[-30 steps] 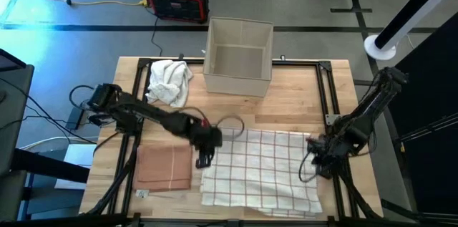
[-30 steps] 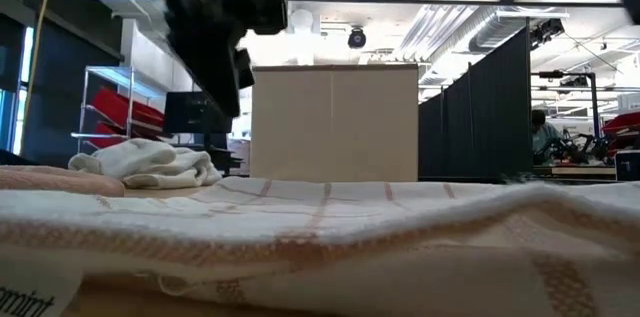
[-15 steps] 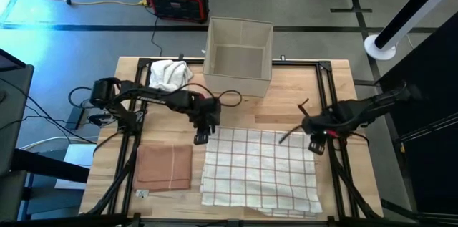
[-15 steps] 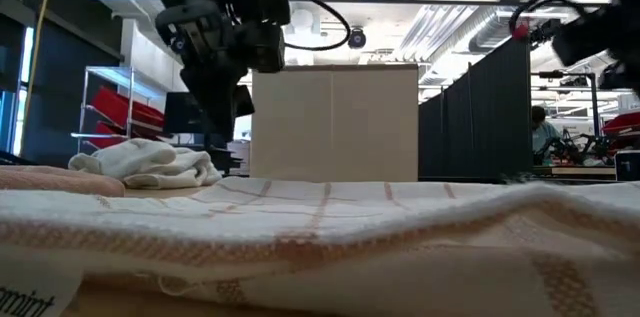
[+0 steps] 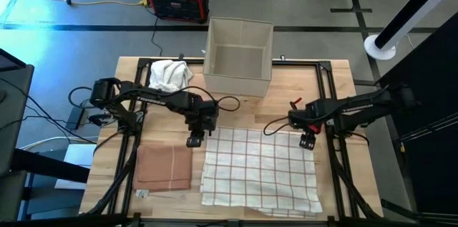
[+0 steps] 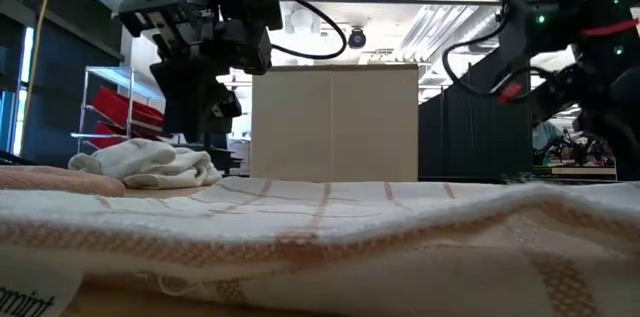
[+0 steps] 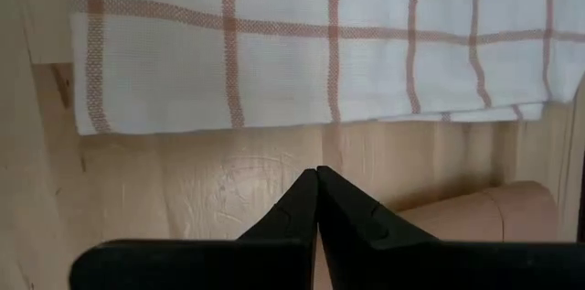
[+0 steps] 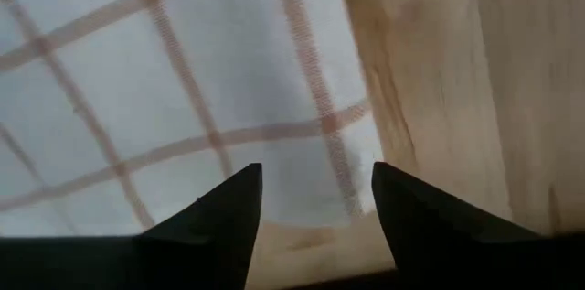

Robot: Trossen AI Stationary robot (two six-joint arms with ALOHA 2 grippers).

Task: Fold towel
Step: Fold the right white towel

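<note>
Jaws pressed together, tip against tip, mark the left gripper (image 7: 317, 200); those of the right gripper (image 8: 315, 200) stand spread with a clear gap between them. In the high view the left arm (image 5: 147, 98) stretches from the left edge toward the centre, its gripper hanging just off the upper left corner of the checked towel (image 5: 259, 167). The right arm (image 5: 358, 107) lies nearly level from the right edge, its gripper over the towel's upper right corner. That towel lies spread flat at lower centre of the wooden table (image 5: 293, 76). Left of it lies a folded tan cloth (image 5: 164, 167), and a crumpled white cloth (image 5: 169, 76) sits at upper left, beside an open cardboard box (image 5: 238, 56). In the low view the towel's near folds fill the lower half and hide the tabletop, and both arms are cut off by the top edge.
</note>
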